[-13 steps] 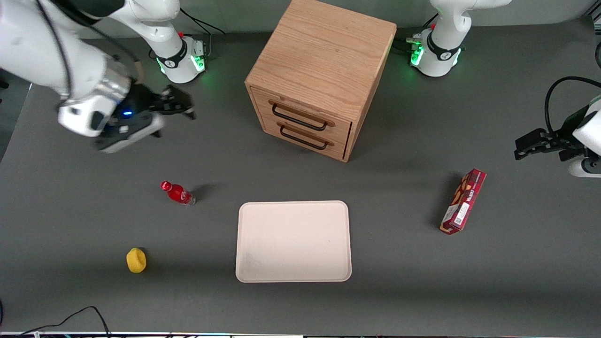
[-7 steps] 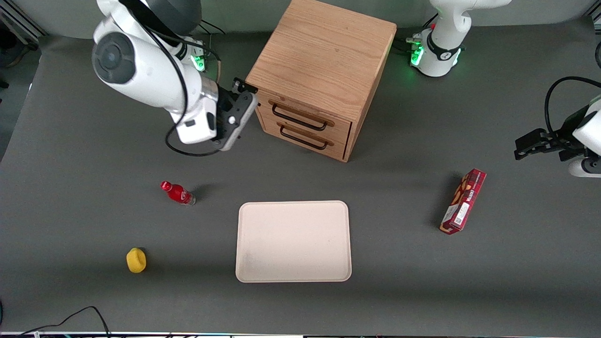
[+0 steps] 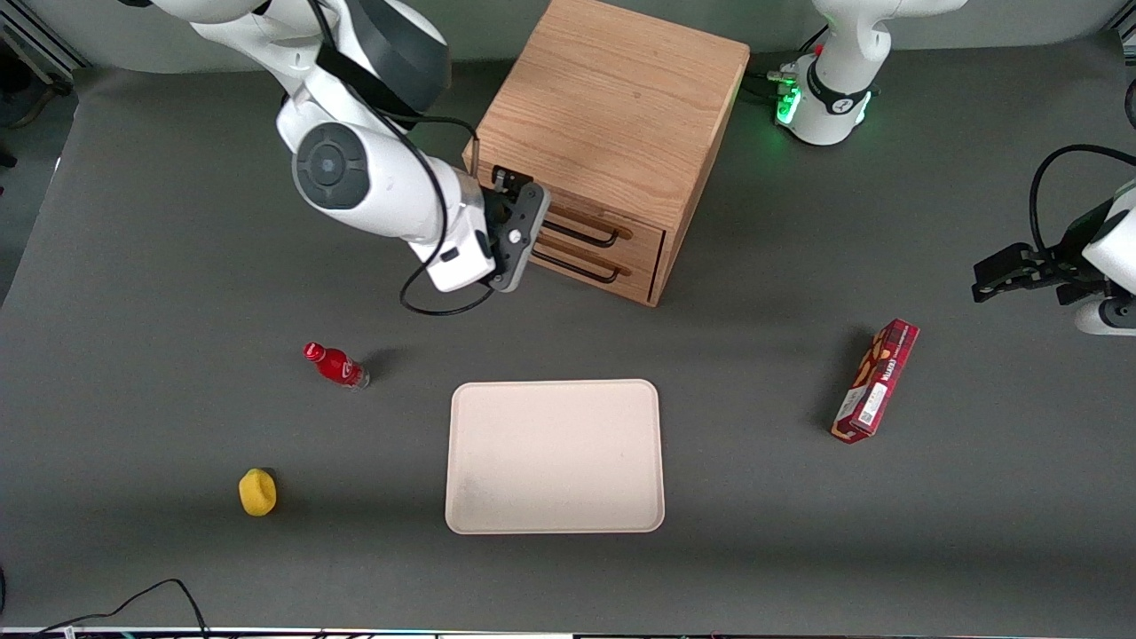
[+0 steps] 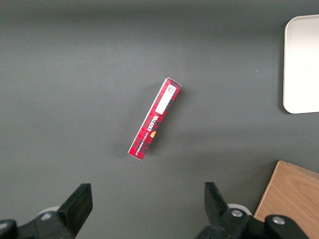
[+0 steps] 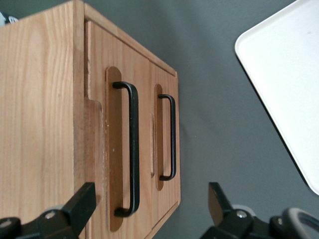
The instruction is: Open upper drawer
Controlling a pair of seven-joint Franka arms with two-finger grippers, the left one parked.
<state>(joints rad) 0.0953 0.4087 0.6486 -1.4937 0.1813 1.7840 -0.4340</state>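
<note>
The light-oak cabinet point(image 3: 612, 106) stands on the table with both drawers shut. The upper drawer point(image 3: 644, 236) has a black wire handle point(image 3: 586, 236); the identical lower drawer point(image 3: 635, 273) sits under it. My right gripper point(image 3: 522, 224) hangs in front of the drawer fronts, at their end toward the working arm, and covers part of both handles. In the right wrist view the gripper point(image 5: 149, 201) is open and empty. The upper drawer's handle point(image 5: 133, 149) lies between its spread fingers point(image 5: 79, 204), close ahead and not touched. The lower handle point(image 5: 172, 137) is beside it.
A beige tray point(image 3: 555, 457) lies nearer the front camera than the cabinet and shows in the right wrist view point(image 5: 284, 74). A red bottle point(image 3: 335, 365) and a yellow object point(image 3: 257, 493) lie toward the working arm's end. A red box point(image 3: 876, 380) lies toward the parked arm's end.
My right arm has swung in from the working arm's end of the table to the cabinet's front. The gripper now faces the drawers. The drawers have not moved.
</note>
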